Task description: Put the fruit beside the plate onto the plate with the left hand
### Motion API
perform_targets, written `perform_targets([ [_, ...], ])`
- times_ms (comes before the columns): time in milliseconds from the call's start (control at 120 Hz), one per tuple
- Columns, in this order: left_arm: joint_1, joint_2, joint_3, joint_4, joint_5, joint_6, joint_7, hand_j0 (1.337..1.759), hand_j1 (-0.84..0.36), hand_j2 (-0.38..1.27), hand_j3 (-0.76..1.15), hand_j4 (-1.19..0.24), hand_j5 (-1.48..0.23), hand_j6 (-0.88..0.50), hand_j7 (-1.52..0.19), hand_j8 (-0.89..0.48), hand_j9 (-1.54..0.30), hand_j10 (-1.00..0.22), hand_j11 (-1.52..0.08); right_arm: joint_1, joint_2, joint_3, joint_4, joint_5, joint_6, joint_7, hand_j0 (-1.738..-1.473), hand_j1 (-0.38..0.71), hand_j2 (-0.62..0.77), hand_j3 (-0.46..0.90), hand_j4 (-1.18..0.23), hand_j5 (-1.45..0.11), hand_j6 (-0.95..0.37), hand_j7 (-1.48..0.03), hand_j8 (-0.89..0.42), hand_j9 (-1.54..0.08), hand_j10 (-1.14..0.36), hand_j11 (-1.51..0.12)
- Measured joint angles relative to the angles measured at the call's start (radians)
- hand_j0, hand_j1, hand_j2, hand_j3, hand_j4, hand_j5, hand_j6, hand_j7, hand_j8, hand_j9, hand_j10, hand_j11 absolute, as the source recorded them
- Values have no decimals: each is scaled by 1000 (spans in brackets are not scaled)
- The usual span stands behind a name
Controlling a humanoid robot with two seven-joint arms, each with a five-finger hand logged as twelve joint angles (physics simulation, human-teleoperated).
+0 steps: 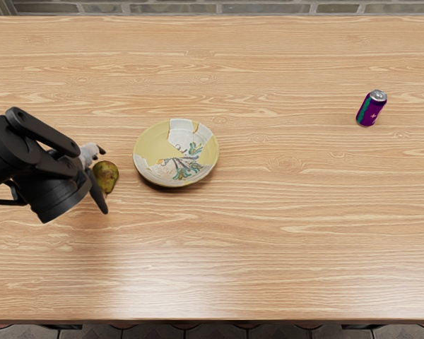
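1. I see the left hand (69, 178) coming in low at the left edge of the wooden surface (268, 233), right up against the pear (106, 176).
2. I can tell that the hand is spread, not clasped on the pear, because its fingers show apart on either side.
3. The pear lies on the surface just left of the plate (147, 145), not on it.
4. A purple can (371, 107) sits well apart, far to the right.
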Motion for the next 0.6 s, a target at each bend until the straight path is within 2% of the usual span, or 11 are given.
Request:
perform_targets([
  [233, 13, 2, -2, 42, 6, 0, 0, 1658, 190, 27, 0, -133, -172, -133, -172, -133, -172, -133, -172, 0, 0, 0, 0, 0, 0, 0, -1658, -340, -2, 0, -8, -10, -8, -10, -8, -10, -8, -10],
  [600, 28, -1, -8, 60, 13, 0, 0, 1658, 190, 27, 0, -133, -172, -133, -172, -133, -172, -133, -172, 0, 0, 0, -1, 0, 0, 0, -1658, -340, -2, 0, -8, -10, -8, -10, -8, -10, -8, -10],
])
